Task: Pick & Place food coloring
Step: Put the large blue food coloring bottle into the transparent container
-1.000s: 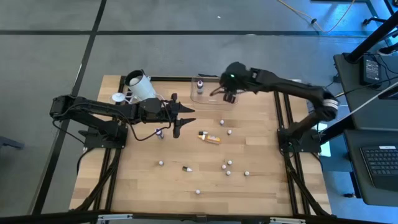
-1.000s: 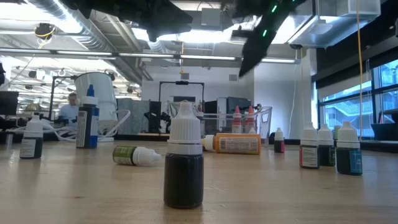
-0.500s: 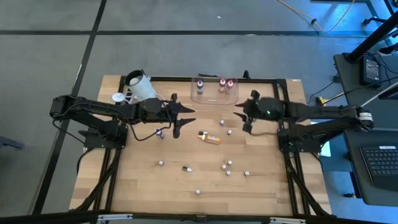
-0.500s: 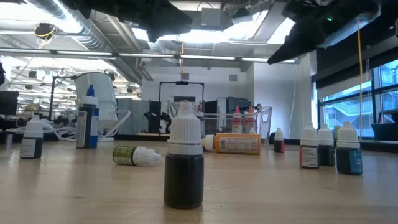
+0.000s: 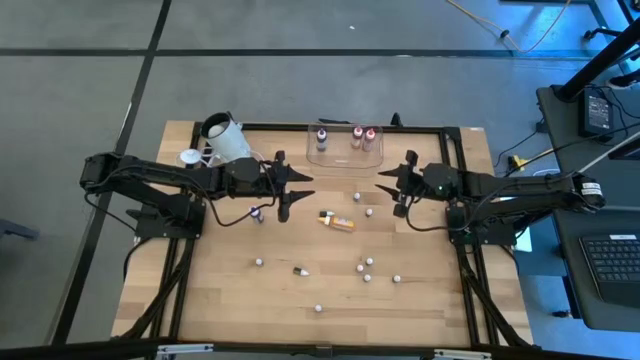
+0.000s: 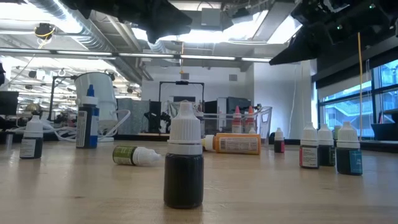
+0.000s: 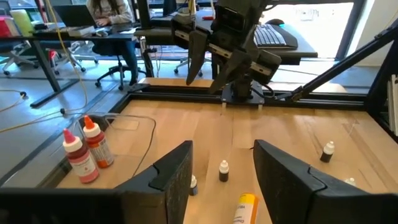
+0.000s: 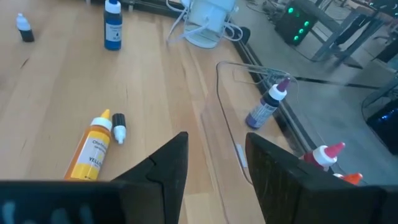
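Food coloring bottles are scattered over the wooden table. A yellow one (image 5: 337,221) lies on its side near the middle, and several tiny ones (image 5: 366,270) stand toward the near edge. A purple bottle (image 5: 321,135) and two red ones (image 5: 362,135) stand in the clear tub (image 5: 345,152) at the far edge. My left gripper (image 5: 297,193) hovers open, left of the yellow bottle. My right gripper (image 5: 389,191) hovers open to its right, facing the left one. In the right wrist view the yellow bottle (image 8: 92,151) lies to the left of the fingers. Neither gripper has anything between its fingers.
A white cup (image 5: 226,138) stands upright at the far left corner, with a blue bottle (image 6: 87,121) standing near it. A dark bottle (image 6: 183,165) stands close to the low camera, and a green one (image 6: 135,155) lies behind it. People sit at desks beyond the table.
My right gripper has drawn back from above the clear tub toward the table's right edge and come down a little. It has tipped from pointing steeply down to nearly level, and its finger gap looks unchanged. The two red bottles in the tub now show in the high view.
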You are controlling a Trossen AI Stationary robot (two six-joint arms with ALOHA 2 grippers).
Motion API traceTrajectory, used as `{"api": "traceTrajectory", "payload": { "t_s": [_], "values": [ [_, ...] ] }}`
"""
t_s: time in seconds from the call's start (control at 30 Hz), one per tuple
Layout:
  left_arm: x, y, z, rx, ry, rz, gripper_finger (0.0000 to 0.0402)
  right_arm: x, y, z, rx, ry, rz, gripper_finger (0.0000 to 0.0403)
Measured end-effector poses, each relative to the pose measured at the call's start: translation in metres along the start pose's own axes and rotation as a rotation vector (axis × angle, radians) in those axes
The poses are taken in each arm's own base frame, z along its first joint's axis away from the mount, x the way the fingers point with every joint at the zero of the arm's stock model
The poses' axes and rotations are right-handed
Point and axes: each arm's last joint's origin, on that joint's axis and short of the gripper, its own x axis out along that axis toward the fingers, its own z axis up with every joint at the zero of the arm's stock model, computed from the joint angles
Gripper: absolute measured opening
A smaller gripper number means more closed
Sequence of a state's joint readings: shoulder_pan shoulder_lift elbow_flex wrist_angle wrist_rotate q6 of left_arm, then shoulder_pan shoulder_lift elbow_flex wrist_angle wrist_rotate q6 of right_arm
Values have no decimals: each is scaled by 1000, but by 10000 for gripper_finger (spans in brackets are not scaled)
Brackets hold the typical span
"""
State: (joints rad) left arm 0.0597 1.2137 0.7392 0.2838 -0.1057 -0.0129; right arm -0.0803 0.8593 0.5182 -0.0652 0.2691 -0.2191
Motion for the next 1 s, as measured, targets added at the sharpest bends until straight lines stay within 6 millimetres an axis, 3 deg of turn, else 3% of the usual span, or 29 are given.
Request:
{"api": "traceTrajectory", "payload": {
  "t_s": [0.2, 0.37, 0.53, 0.73, 1.0],
  "values": [
    [-3, -3, 0, -76, 260, -89, 162, 0, 0, 0, 1, -1, 0, 163],
    [-17, 1, -1, -291, 555, 62, 166, 0, 0, 0, 1, -1, -1, 163],
    [-31, 3, -16, -443, 753, 218, 164, 0, 0, 0, 1, -1, -1, 163],
    [-39, 5, -26, -538, 848, 332, 162, 0, 0, 0, 2, -1, -1, 163],
    [-39, 7, -25, -447, 820, 382, 167, 0, 0, 0, 2, 0, -1, 163]
  ]
}}
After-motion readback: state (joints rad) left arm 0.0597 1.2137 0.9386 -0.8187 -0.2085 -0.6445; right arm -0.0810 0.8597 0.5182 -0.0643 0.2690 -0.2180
